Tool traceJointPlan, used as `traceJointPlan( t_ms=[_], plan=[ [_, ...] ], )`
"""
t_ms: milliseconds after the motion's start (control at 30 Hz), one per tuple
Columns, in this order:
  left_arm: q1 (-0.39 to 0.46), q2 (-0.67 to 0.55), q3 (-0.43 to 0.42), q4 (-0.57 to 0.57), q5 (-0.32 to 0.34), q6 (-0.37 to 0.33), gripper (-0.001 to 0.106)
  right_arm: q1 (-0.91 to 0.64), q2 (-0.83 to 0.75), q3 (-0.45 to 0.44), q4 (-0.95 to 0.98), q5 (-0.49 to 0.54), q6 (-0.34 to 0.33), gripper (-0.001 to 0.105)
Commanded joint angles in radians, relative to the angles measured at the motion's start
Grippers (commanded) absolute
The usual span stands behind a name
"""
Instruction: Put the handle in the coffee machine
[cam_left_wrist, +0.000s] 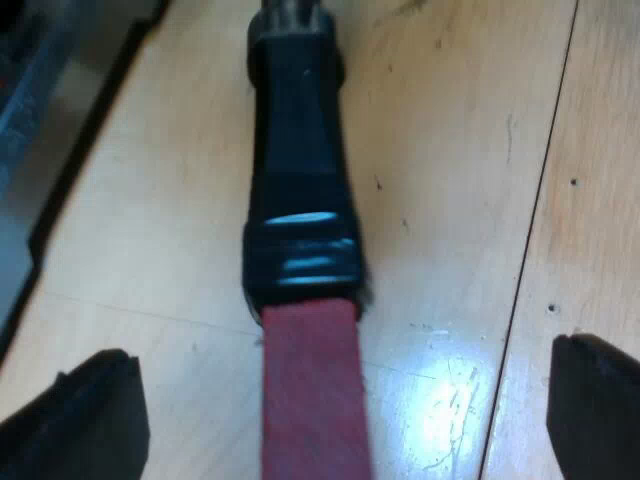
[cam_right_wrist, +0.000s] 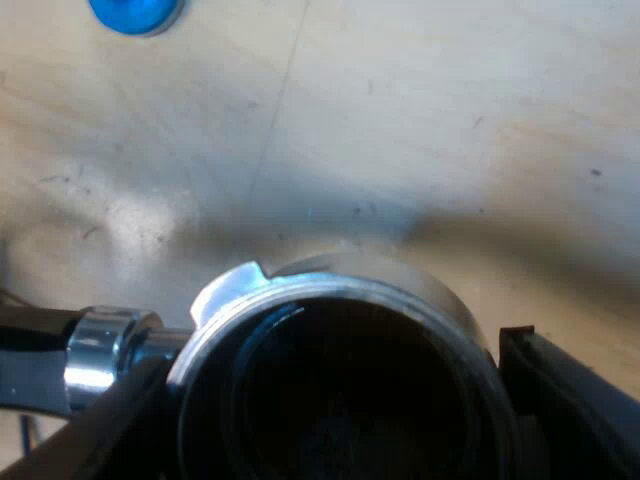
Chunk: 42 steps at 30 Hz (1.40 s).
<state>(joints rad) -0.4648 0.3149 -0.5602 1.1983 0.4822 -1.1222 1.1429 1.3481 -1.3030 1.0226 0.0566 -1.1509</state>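
The right gripper (cam_right_wrist: 340, 410) is grasping the round metal holder (cam_right_wrist: 330, 285) by its rim; the left gripper (cam_left_wrist: 345, 400), fingers (cam_left_wrist: 90, 420) spread, is straddling its black red-ended handle (cam_left_wrist: 300, 150) without touching

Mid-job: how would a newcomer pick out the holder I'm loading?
On the pale wooden table, find the metal holder, a round steel cup, dark inside, gripped by the right end effector. Its black handle ends in red, unlike the blue tamper nearby.
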Motion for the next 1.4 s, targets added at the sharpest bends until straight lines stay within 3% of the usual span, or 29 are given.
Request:
traceJointPlan(
  t_ms=[33,167,400,600,800,1067,1133,1267,1400],
  plan=[
    [-0.001,0.049,0.005,-0.028,0.008,0.014,0.079,-0.003,-0.030,-0.009,-0.009,-0.016,0.004,0.000],
    [-0.001,0.115,0.005,-0.064,0.008,0.057,0.078,-0.003,-0.043,-0.009,-0.009,-0.016,0.004,0.000],
    [-0.001,0.176,0.012,-0.113,0.018,0.058,0.078,-0.003,-0.054,-0.009,-0.007,-0.016,0.004,0.000],
    [-0.001,0.202,0.016,-0.129,0.079,0.058,0.078,-0.003,-0.054,-0.009,0.006,-0.016,0.004,0.000],
    [-0.001,0.202,0.016,-0.126,0.073,0.058,0.078,-0.003,-0.054,-0.009,0.009,-0.016,0.004,0.000],
    [-0.001,0.202,0.016,-0.126,0.069,0.058,0.053,-0.003,-0.054,-0.009,0.009,-0.016,0.004,0.000],
    [-0.001,0.202,0.016,-0.126,0.069,0.058,0.043,-0.003,-0.054,-0.009,0.009,-0.016,0.004,0.000],
    [-0.001,0.202,0.016,-0.123,0.069,0.058,0.034,-0.003,-0.054,-0.009,0.009,-0.016,0.004,0.000],
    [-0.001,0.202,0.016,-0.110,0.069,0.058,0.034,-0.003,-0.054,-0.009,0.009,-0.016,0.004,0.000]
  ],
)
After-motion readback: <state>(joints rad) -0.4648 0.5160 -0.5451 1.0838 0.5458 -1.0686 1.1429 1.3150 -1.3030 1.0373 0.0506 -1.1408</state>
